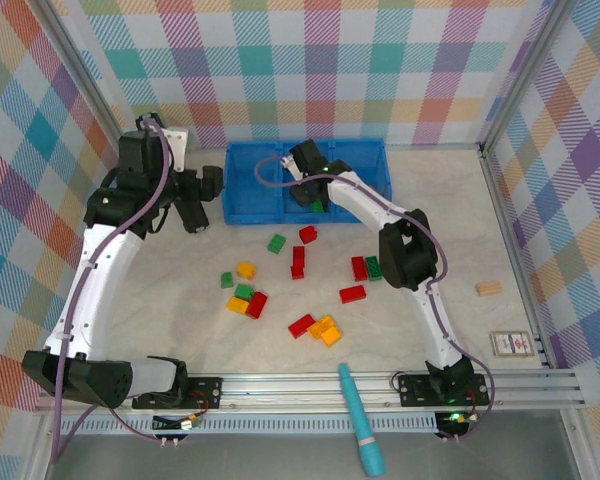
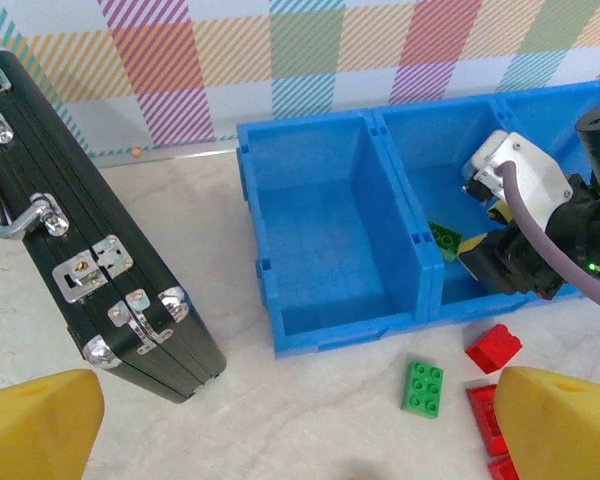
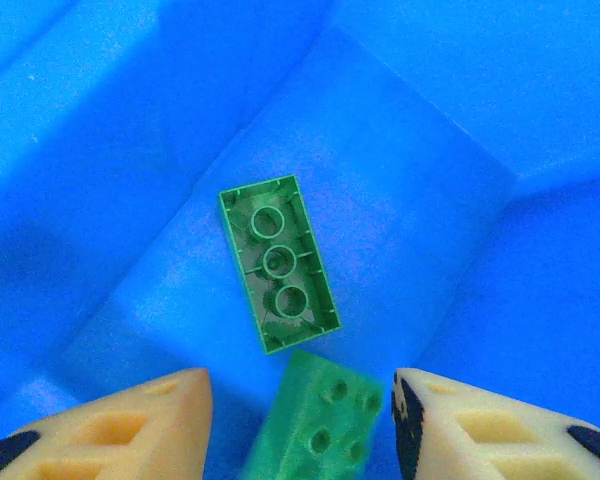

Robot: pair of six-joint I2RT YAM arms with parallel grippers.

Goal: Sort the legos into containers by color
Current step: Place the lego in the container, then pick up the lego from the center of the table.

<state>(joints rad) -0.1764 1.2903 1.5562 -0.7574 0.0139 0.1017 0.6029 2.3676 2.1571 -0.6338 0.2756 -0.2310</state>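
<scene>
A small green brick (image 3: 280, 265) of glossy moulded plastic, rectangular, is seen lying upside down on the matt, faintly grainy floor of the blue tray (image 3: 430, 100), in its middle compartment. Three round tubes are shown in its hollow underside. A second green brick (image 3: 320, 425), studs up and blurred, is placed just below it in the right wrist view, between the two cream, wedge-shaped fingertips (image 3: 120, 430) of the right gripper (image 3: 302, 430). The jaws are set apart: a strip of blue is visible between this brick and the pad at the left of the view, while the gap at the other pad is very thin, and contact there cannot be told.

From above, the right gripper (image 1: 312, 195) is seen inside the middle of the tray's (image 1: 248, 185) three square, low-walled compartments. On the pale marbled table (image 1: 160, 300) in front of the tray, seven red bricks (image 1: 352, 294), four green bricks (image 1: 276, 242) and three or four yellow-orange bricks (image 1: 245, 269) are scattered; the last count is unsure, as two lie touching.

The left gripper (image 1: 198, 205) is held beside the tray's left end, its yellow, foam-like fingertips (image 2: 40, 425) spread wide with nothing between them. One black hard case (image 2: 100, 270) with shiny metal latches is stood near the tray. One teal pen-shaped tool (image 1: 358, 420) is laid at the near edge, and one tan wooden block (image 1: 488, 288) well to the right of the bricks.
</scene>
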